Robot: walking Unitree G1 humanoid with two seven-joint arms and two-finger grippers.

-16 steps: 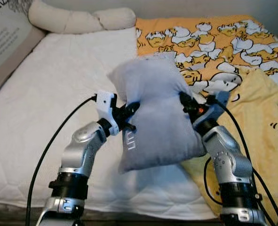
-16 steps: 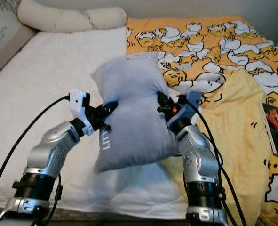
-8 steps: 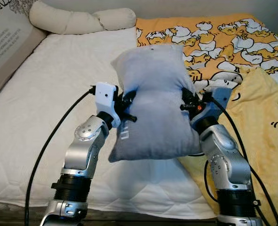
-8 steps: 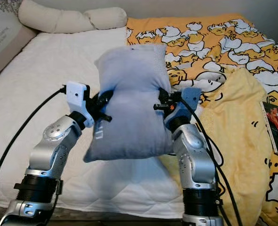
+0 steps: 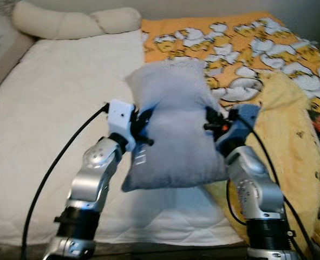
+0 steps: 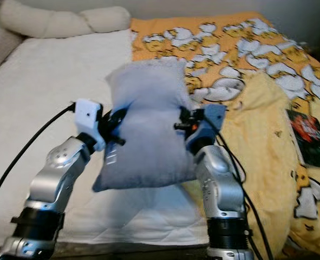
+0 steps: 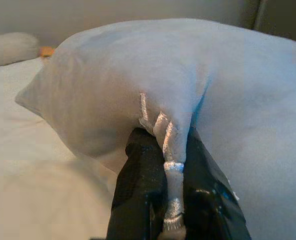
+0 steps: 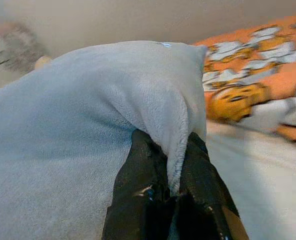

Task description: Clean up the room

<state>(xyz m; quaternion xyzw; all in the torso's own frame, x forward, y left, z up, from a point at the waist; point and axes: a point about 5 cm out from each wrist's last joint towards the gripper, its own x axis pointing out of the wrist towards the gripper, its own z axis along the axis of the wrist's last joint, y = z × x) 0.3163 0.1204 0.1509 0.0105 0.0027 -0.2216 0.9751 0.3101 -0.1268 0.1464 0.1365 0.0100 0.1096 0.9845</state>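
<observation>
A soft grey pillow (image 5: pixel 173 127) hangs in the air above the white mattress (image 5: pixel 51 124), held between my two arms. My left gripper (image 5: pixel 144 120) is shut on the pillow's left edge; in the left wrist view its fingers (image 7: pixel 140 185) pinch a seam fold of the pillow (image 7: pixel 188 90). My right gripper (image 5: pixel 209 118) is shut on the pillow's right edge; in the right wrist view the fingers (image 8: pixel 140 185) clamp a fold of the grey fabric (image 8: pixel 87 115). The fingertips are buried in the cloth.
An orange duvet with cartoon prints (image 5: pixel 224 49) covers the bed's right side, with a yellow blanket (image 5: pixel 289 141) over it. A cream bolster (image 5: pixel 67 23) lies at the head. A dark booklet (image 6: pixel 307 135) rests on the blanket at the right.
The camera has shifted and blurred. Both arms still hold the pillow; from one second ago it was lifted and its lower end swung left, then it sank slightly.
</observation>
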